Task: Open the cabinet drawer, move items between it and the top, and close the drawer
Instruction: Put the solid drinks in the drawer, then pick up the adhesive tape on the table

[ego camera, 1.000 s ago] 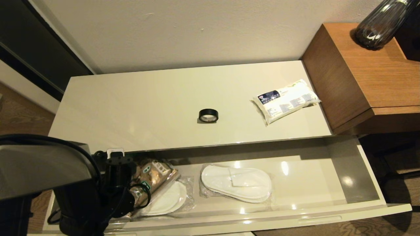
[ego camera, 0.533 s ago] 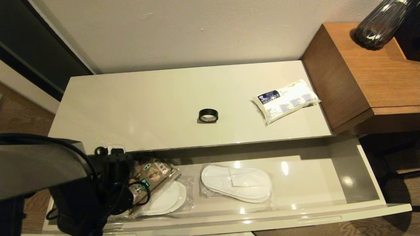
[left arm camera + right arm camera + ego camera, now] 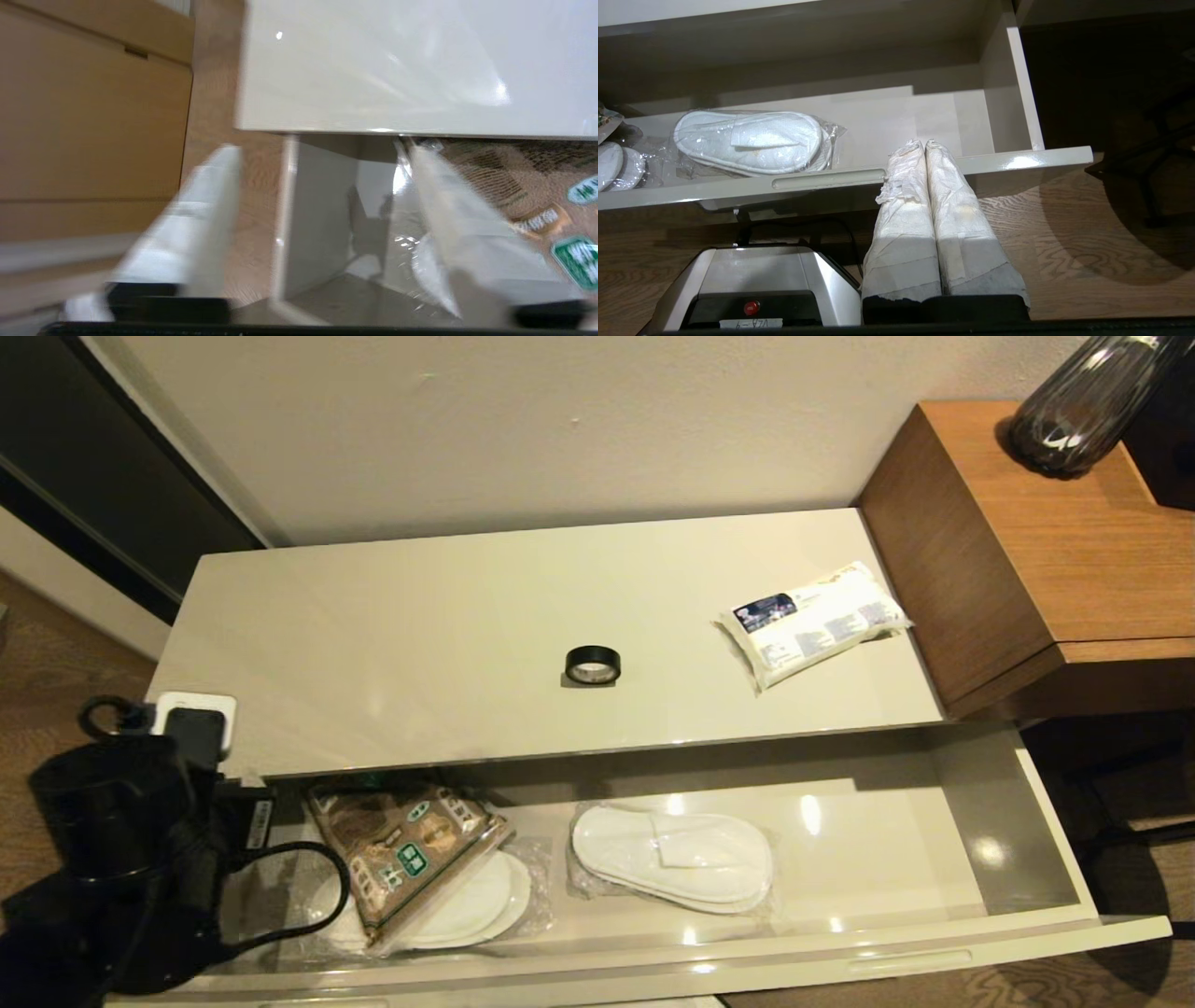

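The cabinet drawer stands pulled out. In its left part the brown-and-green snack bag lies on one wrapped pair of slippers. A second wrapped pair lies mid-drawer. On the top rest the black tape roll and the tissue pack. My left arm hangs at the drawer's left end. The left gripper is open and empty, straddling the drawer's left wall, with the bag beside it. My right gripper is shut and empty, low before the drawer front.
A taller brown wooden side table with a dark glass vase adjoins the cabinet's right end. The wall runs behind the top. My silver base sits on the wood floor under the drawer front, and a dark stand is to the right.
My left arm has risen, off the snack bag, at the drawer's left end. The bag now lies uncovered in the drawer. The tape roll, tissue pack and slippers have not moved.
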You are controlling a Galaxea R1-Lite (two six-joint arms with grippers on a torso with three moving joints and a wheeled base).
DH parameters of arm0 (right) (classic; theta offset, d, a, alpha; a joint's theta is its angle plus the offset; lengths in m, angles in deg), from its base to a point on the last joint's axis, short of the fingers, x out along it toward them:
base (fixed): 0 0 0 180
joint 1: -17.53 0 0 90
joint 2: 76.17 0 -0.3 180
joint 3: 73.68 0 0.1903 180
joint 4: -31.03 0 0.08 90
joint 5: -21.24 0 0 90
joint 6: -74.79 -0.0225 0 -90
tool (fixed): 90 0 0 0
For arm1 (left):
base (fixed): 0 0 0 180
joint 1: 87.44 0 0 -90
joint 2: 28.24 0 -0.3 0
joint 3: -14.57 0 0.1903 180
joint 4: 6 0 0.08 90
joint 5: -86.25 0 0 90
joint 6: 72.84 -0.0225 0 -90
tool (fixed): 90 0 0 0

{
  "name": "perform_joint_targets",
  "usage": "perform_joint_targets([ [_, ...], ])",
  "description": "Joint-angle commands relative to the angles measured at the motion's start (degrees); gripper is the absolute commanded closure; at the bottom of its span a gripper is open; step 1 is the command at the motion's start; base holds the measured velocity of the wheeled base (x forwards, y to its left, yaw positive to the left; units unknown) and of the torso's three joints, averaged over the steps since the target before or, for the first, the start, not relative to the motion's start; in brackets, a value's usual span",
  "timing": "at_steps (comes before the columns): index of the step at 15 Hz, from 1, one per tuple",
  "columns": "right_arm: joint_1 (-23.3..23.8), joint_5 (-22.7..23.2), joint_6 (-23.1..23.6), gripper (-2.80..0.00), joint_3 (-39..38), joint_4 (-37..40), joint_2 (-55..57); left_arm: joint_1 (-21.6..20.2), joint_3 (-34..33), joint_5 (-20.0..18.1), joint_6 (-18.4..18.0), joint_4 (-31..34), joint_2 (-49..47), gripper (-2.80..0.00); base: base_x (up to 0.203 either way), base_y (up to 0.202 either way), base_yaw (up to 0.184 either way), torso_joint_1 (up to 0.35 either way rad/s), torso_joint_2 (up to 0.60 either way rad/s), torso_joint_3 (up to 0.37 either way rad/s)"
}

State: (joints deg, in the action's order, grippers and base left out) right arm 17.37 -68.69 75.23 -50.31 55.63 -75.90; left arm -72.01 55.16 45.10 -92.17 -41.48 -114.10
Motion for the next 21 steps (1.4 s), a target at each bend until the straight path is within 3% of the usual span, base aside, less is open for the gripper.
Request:
perform_joint_targets([
  [1,0.0,0.0,0.0,0.00,-0.1,0.0,0.0,0.5,1.1,-1.1,-0.8,12.4,16.9,0.00,0.000,0.000,0.000,0.000,0.00,0.000],
  [2,0.0,0.0,0.0,0.00,-0.1,0.0,0.0,0.9,3.3,-2.8,-1.3,22.7,22.6,0.00,0.000,0.000,0.000,0.000,0.00,0.000],
  [4,0.0,0.0,0.0,0.00,-0.1,0.0,0.0,1.8,11.9,-9.2,-2.1,51.8,32.5,0.00,0.000,0.000,0.000,0.000,0.00,0.000],
  [6,0.0,0.0,0.0,0.00,-0.1,0.0,0.0,2.5,22.3,-19.6,-3.2,74.6,37.8,0.00,0.000,0.000,0.000,0.000,0.00,0.000],
  [7,0.0,0.0,0.0,0.00,-0.1,0.0,0.0,2.8,25.6,-25.6,-4.9,80.3,39.0,0.00,0.000,0.000,0.000,0.000,0.00,0.000],
  [8,0.0,0.0,0.0,0.00,-0.1,0.0,0.0,2.9,26.7,-27.8,-5.9,81.6,38.6,0.00,0.000,0.000,0.000,0.000,0.00,0.000],
  [10,0.0,0.0,0.0,0.00,-0.1,0.0,0.0,3.0,27.8,-28.1,-6.3,81.0,33.7,0.00,0.000,0.000,0.000,0.000,0.00,0.000],
  [13,0.0,0.0,0.0,0.00,-0.1,0.0,0.0,4.9,31.9,-29.9,-4.6,78.8,23.7,0.00,0.000,0.000,0.000,0.000,0.00,0.000],
  [16,0.0,0.0,0.0,0.00,-0.1,0.0,0.0,13.5,37.1,-29.8,-3.8,77.2,14.7,0.00,0.000,0.000,0.000,0.000,0.00,0.000],
  [21,0.0,0.0,0.0,0.00,-0.1,0.0,0.0,19.9,39.9,-27.6,-4.0,71.8,6.8,0.00,0.000,0.000,0.000,0.000,0.00,0.000],
])
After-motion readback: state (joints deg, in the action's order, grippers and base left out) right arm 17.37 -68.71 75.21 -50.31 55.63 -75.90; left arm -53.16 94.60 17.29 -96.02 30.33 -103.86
